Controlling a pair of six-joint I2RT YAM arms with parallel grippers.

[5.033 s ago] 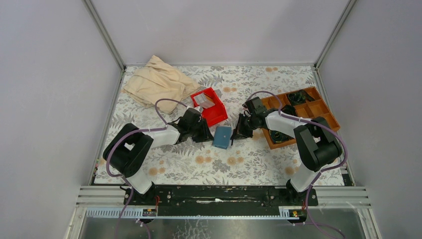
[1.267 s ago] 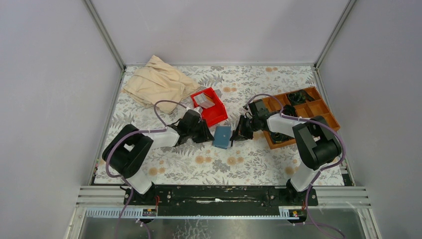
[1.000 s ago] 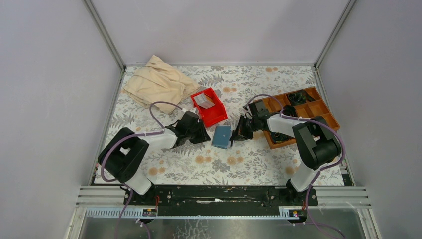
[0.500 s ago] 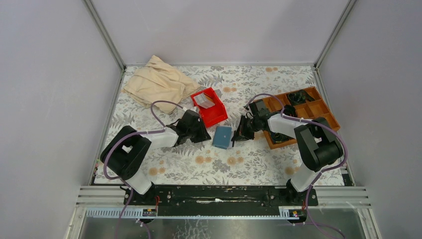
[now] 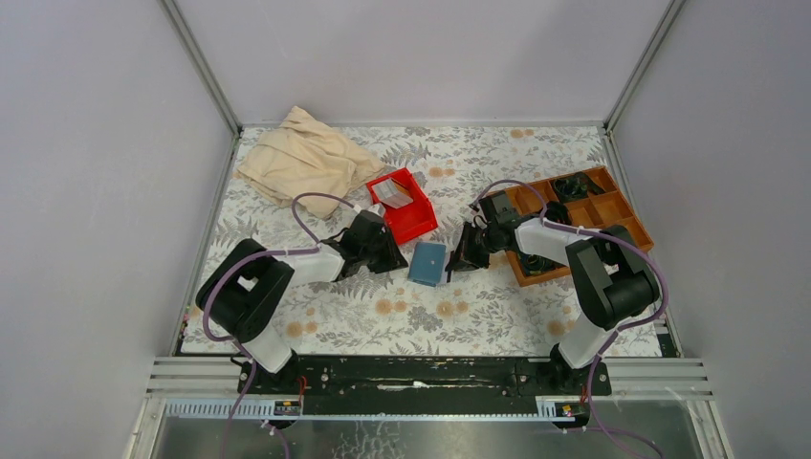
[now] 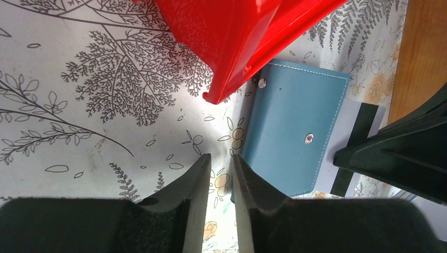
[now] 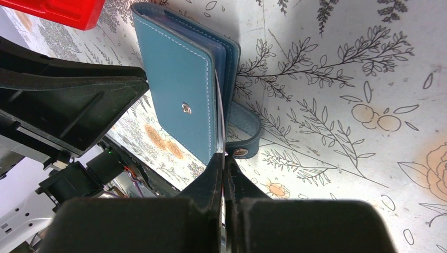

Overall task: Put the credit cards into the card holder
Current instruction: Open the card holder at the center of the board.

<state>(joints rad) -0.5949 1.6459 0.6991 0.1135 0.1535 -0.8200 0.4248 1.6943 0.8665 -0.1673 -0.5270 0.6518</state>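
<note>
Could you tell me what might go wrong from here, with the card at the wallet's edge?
The left hand sits open beside the wallet, not gripping it, so a push from the card in the right hand could slide the wallet toward the red bin.
The card meets the wallet edge-on close to the snap strap, so it might catch there or miss the slot.

White-linked, black-jointed arms (image 5: pixel 311 263) carry purple cables (image 5: pixel 316 197); tools (image 6: pixel 220 179) seem matte black plastic
</note>
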